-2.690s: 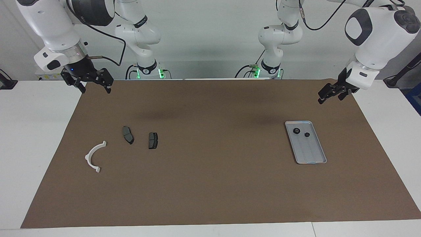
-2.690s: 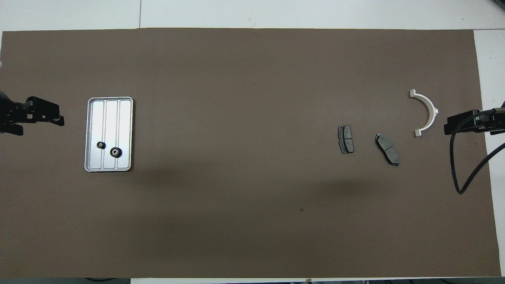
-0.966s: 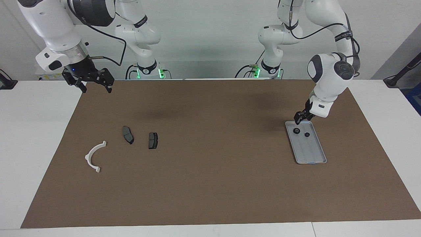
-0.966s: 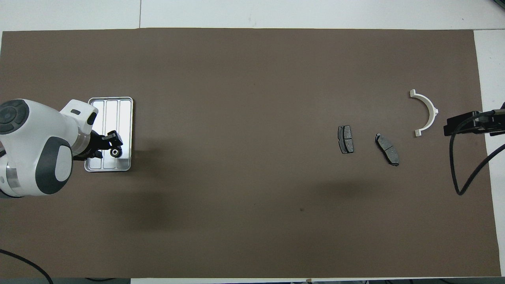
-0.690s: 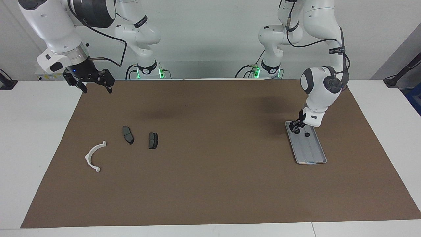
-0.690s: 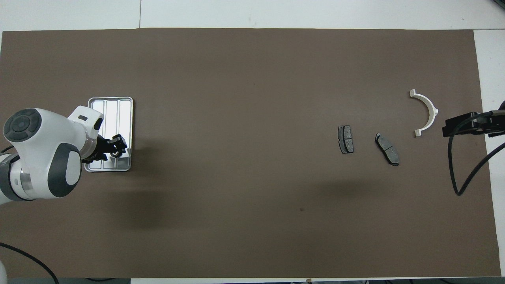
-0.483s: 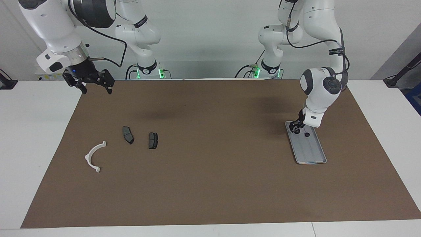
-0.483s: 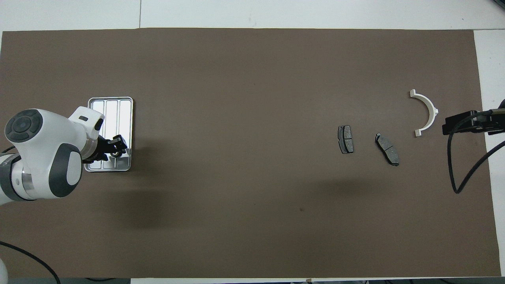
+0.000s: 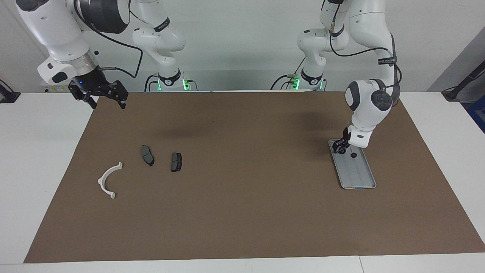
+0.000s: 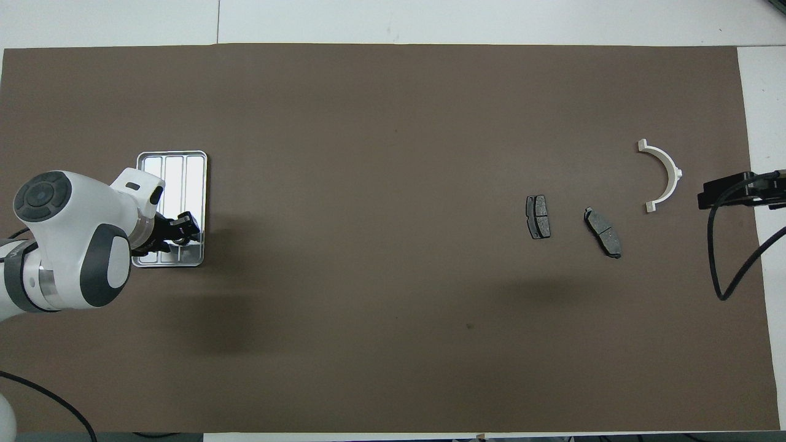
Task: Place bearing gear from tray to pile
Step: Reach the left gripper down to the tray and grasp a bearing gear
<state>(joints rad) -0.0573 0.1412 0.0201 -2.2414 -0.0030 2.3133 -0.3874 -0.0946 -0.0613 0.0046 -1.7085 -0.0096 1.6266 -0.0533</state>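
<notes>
The silver tray point(image 9: 358, 174) lies toward the left arm's end of the table and also shows in the overhead view point(image 10: 172, 169). Two small black bearing gears sit in its end nearer the robots. My left gripper point(image 9: 340, 147) is down at one gear point(image 9: 341, 151), which it covers in the overhead view point(image 10: 184, 229). The other gear point(image 9: 353, 154) lies beside it. The pile lies toward the right arm's end: two dark brake pads point(image 9: 147, 155) point(image 9: 176, 162) and a white bracket point(image 9: 108, 182). My right gripper point(image 9: 106, 99) waits open and empty, raised over the mat's edge.
A brown mat point(image 9: 242, 212) covers the table; white table shows around it. The pile also shows in the overhead view: brake pads point(image 10: 538, 217) point(image 10: 603, 232) and bracket point(image 10: 666, 175). The right arm's black cable point(image 10: 715, 270) hangs near the bracket.
My left arm swung in from the table's end and came down onto the gear in the tray; in the last half second it hardly moved. My right gripper shifted slightly outward.
</notes>
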